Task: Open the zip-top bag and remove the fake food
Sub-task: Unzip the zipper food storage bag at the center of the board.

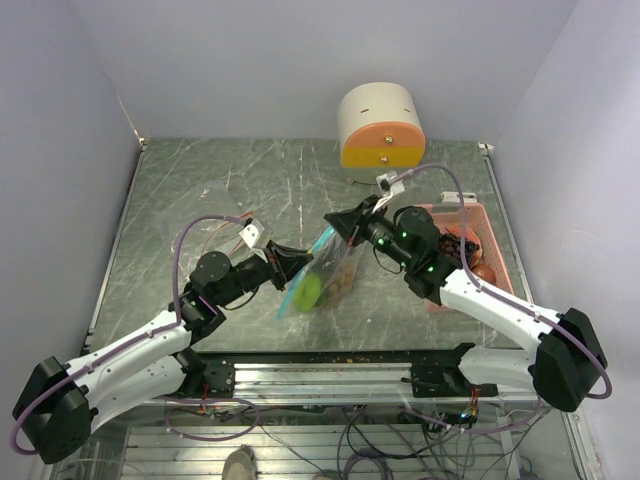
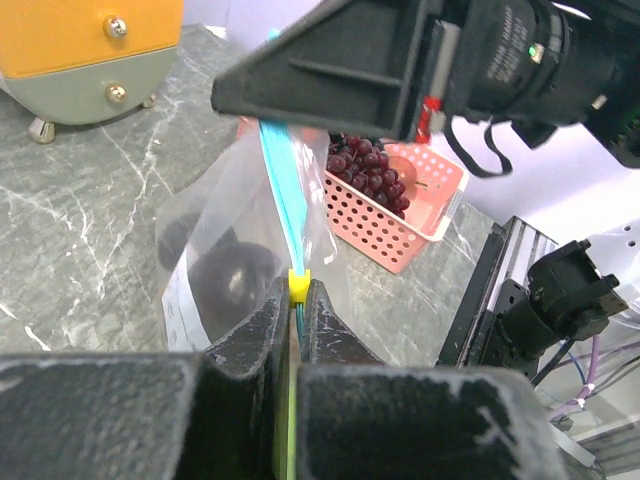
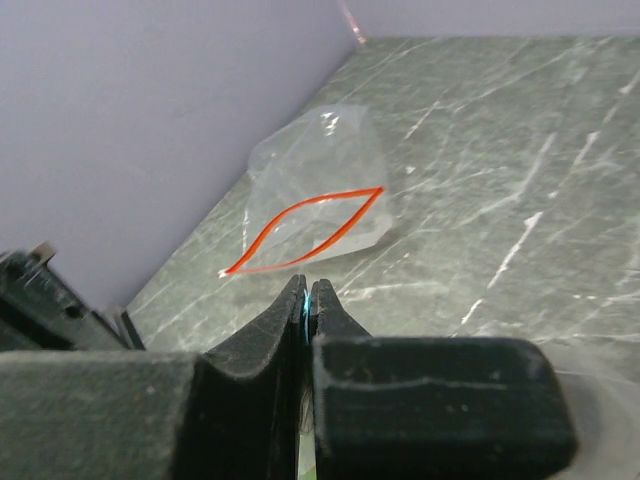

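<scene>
Above the bench (image 1: 200,190), the bag (image 1: 322,272) hung between the arms, its zip edge (image 2: 283,190) running past the left gripper (image 1: 292,262), clamped on the yellow slider, to the right gripper (image 1: 345,225), clamped on one end; fake food (image 1: 309,291) lay inside.

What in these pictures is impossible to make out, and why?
- Top view: the right arm covers much of the pink basket, hiding part of its contents.
- Left wrist view: a dark lump inside the zip-top bag is blurred by plastic and cannot be named.
- Right wrist view: the right gripper hides the bag it pinches; only a blue sliver shows.
</scene>
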Controlling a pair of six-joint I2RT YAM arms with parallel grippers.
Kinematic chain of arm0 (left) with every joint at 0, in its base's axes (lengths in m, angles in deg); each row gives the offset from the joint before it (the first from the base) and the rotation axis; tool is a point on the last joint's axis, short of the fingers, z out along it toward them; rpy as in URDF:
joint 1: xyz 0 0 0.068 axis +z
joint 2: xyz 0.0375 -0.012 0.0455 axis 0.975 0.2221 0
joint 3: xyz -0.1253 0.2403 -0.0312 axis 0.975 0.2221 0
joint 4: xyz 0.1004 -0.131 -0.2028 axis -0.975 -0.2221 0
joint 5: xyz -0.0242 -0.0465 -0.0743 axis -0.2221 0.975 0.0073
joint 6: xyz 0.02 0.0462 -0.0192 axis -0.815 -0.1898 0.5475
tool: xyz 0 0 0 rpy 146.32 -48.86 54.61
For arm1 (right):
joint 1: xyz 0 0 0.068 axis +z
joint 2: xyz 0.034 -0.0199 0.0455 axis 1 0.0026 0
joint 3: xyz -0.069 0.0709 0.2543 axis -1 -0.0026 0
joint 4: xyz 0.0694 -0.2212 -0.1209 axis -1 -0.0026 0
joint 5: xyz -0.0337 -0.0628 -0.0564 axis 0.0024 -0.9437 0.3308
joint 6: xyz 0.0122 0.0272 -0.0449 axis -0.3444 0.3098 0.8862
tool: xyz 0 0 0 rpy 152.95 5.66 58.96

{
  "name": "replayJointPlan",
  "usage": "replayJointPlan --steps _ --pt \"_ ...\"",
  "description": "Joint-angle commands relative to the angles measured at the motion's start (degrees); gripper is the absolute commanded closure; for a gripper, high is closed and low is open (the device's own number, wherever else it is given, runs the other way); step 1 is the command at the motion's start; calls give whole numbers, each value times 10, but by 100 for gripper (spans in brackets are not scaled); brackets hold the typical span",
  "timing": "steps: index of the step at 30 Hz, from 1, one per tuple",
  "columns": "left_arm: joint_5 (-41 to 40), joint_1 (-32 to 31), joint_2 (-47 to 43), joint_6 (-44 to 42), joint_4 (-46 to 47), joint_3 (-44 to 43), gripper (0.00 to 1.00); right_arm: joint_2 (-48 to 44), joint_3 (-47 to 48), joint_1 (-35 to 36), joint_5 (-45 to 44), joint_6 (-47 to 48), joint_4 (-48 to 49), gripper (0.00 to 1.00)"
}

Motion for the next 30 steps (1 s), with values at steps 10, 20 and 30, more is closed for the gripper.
replayJointPlan --steps 10,20,30 --pt "17 1 -78 35 -5 66 93 37 62 -190 51 -39 17 100" --pt "-9 1 -148 45 -47 118 93 88 75 -259 106 -86 65 100" --pt "-18 1 -73 13 -68 48 93 104 122 -167 124 -52 58 100"
